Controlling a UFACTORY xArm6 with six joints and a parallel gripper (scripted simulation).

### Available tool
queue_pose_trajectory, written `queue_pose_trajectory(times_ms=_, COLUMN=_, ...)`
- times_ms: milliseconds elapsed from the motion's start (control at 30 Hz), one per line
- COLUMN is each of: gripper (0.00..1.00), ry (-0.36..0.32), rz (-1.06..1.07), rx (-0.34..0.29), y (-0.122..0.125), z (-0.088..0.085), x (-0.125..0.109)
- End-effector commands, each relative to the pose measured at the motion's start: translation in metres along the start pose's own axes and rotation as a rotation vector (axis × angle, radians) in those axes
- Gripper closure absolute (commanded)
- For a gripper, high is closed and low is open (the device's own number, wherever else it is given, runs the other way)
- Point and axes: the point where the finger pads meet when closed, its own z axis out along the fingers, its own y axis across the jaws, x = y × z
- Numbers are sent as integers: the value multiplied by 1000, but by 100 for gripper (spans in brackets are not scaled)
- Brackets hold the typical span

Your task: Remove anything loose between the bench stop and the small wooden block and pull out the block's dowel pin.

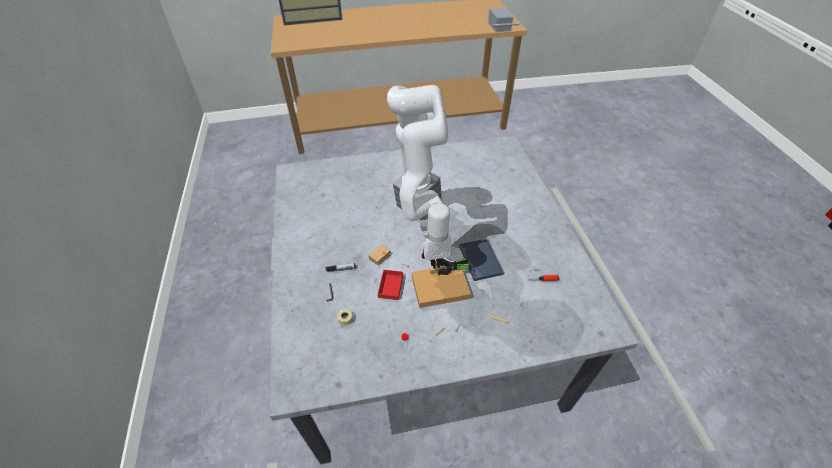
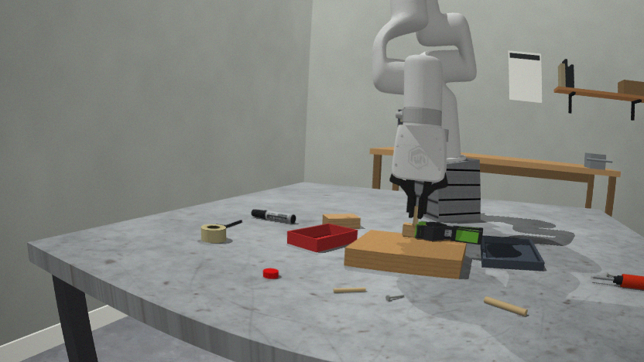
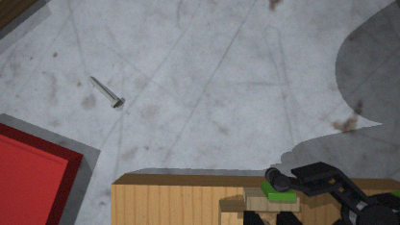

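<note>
My gripper [image 2: 416, 210] [image 1: 438, 263] points straight down over the back edge of the bench board [image 2: 405, 257] [image 1: 443, 289] [image 3: 168, 204]. It is shut on the thin dowel pin [image 2: 414, 216], which stands upright with its lower end at the small wooden block [image 2: 408, 230]. The block lies flat at the board's back edge. The black and green spring clamp [image 2: 446, 233] [image 1: 459, 266] [image 3: 308, 175] grips it from the right. I cannot make out the bench stop. In the wrist view only my fingertips show at the bottom edge.
A red tray [image 2: 322, 237] [image 1: 390, 284] [image 3: 29, 185] lies left of the board, a dark tray [image 2: 511, 254] [image 1: 481, 259] right. Two loose dowels [image 2: 349, 290] [image 2: 505, 305], a screw [image 2: 394, 297], a red cap [image 2: 270, 272], a tape roll [image 2: 213, 233], a marker [image 2: 273, 216], a spare block [image 2: 341, 220] and a screwdriver [image 2: 630, 281] lie around. Another screw [image 3: 107, 92] lies behind the board.
</note>
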Motion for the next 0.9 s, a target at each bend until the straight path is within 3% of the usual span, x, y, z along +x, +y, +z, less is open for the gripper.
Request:
queue_pose_trajectory(times_ms=0, gripper=100, ry=4, rz=-75, rx=-10, y=0, z=-1, x=-1)
queue_pose_trajectory(times_ms=867, gripper=100, ry=1, rz=-514, rx=-11, y=0, z=-1, x=-1)
